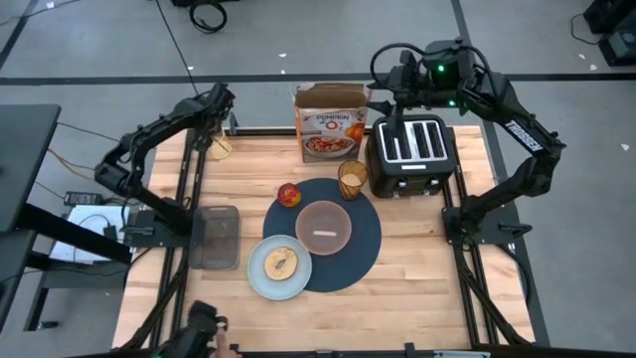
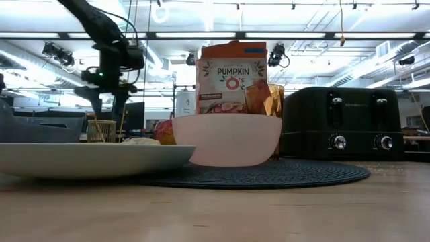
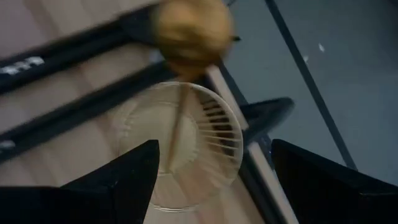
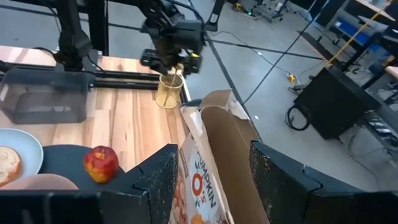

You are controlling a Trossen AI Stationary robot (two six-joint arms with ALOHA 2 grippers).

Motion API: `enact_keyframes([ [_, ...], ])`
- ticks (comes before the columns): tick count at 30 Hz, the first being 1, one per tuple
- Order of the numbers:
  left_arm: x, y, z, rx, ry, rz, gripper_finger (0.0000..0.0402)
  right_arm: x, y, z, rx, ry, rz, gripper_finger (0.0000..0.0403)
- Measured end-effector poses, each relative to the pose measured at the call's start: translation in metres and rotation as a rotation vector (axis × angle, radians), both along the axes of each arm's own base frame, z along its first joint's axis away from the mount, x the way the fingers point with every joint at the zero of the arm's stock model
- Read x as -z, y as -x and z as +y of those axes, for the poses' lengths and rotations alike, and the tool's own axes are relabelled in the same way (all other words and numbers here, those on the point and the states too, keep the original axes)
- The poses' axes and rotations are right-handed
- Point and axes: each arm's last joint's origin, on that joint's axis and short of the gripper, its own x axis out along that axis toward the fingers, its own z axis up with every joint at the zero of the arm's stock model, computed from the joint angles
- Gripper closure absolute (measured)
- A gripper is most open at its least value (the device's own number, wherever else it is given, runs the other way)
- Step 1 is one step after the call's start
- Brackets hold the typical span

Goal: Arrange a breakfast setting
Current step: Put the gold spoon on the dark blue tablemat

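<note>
Most of the breakfast setting looks laid already: the round dark-blue placemat [image 1: 343, 254] sits mid-table with the pinkish bowl [image 1: 323, 227] on it, the pale-blue plate [image 1: 279, 267] with its bagel-like bread overlapping the mat's edge at about eight o'clock, the red apple [image 1: 288, 195] at the mat's eleven o'clock edge and the amber glass [image 1: 352, 179] at roughly one o'clock. What seems left is the gold spoon [image 3: 186, 37], which stands in a clear ribbed cup [image 1: 220, 148] off at the table's ten o'clock corner. The left gripper [image 1: 213, 121] hangs right over that cup, fingers spread with the spoon's handle between them, not clamped as far as I can see. The right gripper [image 1: 397, 85] hovers released by the open top of the cereal box [image 1: 331, 124], holding nothing. A black toaster [image 1: 411, 151] sits at two o'clock of the mat, and a clear open container [image 1: 217, 237] lies at nine. The table is pale butcher-block wood; beyond it, grey floor, trailing cables and bright strip lights overhead.
</note>
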Motion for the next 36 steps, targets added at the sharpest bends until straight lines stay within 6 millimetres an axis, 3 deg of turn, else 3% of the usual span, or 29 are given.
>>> enact_keyframes([
  [4,-0.012,-0.028,0.016,0.093,-0.021,0.066,0.0102,0.005,-0.008,-0.012,-0.011,-0.019,-0.003,0.0198],
  [7,-0.023,-0.038,0.026,0.088,-0.005,0.142,0.0112,0.008,-0.011,-0.018,0.005,-0.043,0.005,0.0198],
  [13,-0.022,-0.011,0.045,0.005,0.121,0.188,0.0120,0.011,-0.010,-0.020,0.019,-0.092,0.012,0.0198],
  [20,-0.019,0.015,0.050,-0.073,0.199,0.176,0.0121,0.012,-0.010,-0.019,0.017,-0.099,0.018,0.0198],
  [30,0.006,0.010,0.056,-0.143,0.276,0.176,0.0121,0.012,-0.010,-0.019,0.016,-0.099,0.018,0.0198],
  [36,0.010,0.009,0.056,-0.194,0.265,0.214,0.0121,0.012,-0.010,-0.019,0.016,-0.100,0.019,0.0198],
])
